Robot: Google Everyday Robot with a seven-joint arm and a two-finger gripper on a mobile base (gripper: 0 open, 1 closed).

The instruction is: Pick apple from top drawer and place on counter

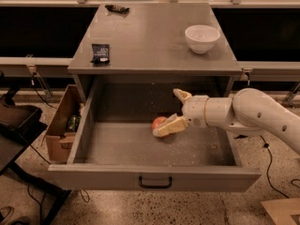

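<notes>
The apple (158, 122) is small and red-orange and lies on the speckled floor of the open top drawer (117, 146), near its middle. My gripper (166, 112) reaches into the drawer from the right on a white arm. Its two cream fingers are spread wide. The lower finger (168, 127) lies against the apple's front right side and hides part of it. The upper finger (181, 95) points up and back, apart from the apple. The counter (145, 36) is the flat grey top of the cabinet above the drawer.
A white bowl (202, 38) stands at the counter's right. A small dark packet (100, 53) lies at its left front and a dark object (117, 8) at its back edge. A brown cardboard box (60, 125) with items stands left of the drawer.
</notes>
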